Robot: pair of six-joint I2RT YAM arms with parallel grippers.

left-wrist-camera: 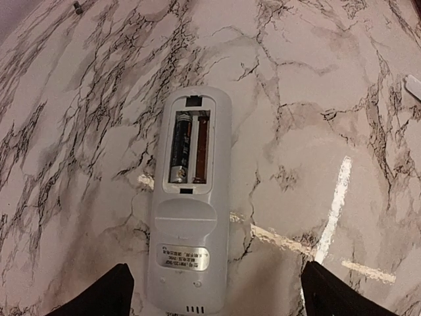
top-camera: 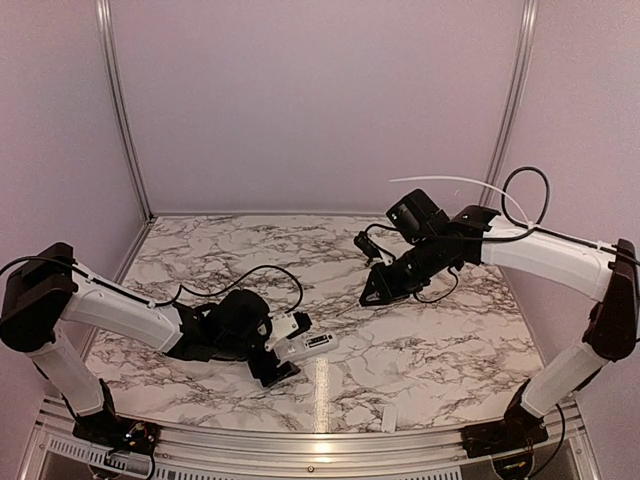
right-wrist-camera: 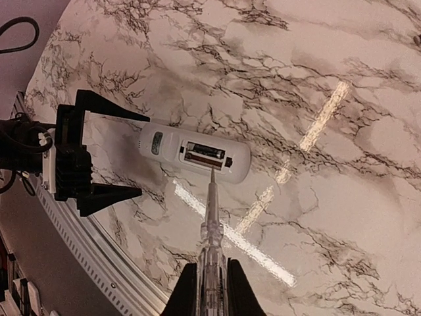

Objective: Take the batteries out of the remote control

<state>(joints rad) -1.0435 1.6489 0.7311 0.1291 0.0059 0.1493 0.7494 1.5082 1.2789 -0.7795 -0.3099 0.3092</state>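
Observation:
The white remote control (left-wrist-camera: pixel 189 224) lies back up on the marble table, its compartment open. One dark battery (left-wrist-camera: pixel 180 146) sits in the left slot; the slot beside it looks reddish brown, and I cannot tell if it holds one. My left gripper (left-wrist-camera: pixel 217 296) is open, its fingertips (left-wrist-camera: pixel 110 295) on either side of the remote's near end and clear of it. In the top view the remote (top-camera: pixel 318 343) lies just right of that gripper (top-camera: pixel 288 350). My right gripper (right-wrist-camera: pixel 210 276) is shut on a thin clear stick (right-wrist-camera: pixel 212 217), raised above the table, with the tip pointing at the compartment (right-wrist-camera: pixel 205 155).
A small flat white piece (left-wrist-camera: pixel 413 87) lies to the right, near the table's front edge (top-camera: pixel 389 420). A tiny dark object (left-wrist-camera: pixel 77 8) lies at the top left of the left wrist view. Purple walls and metal rails (top-camera: pixel 120 110) enclose the marble table (top-camera: pixel 450 350).

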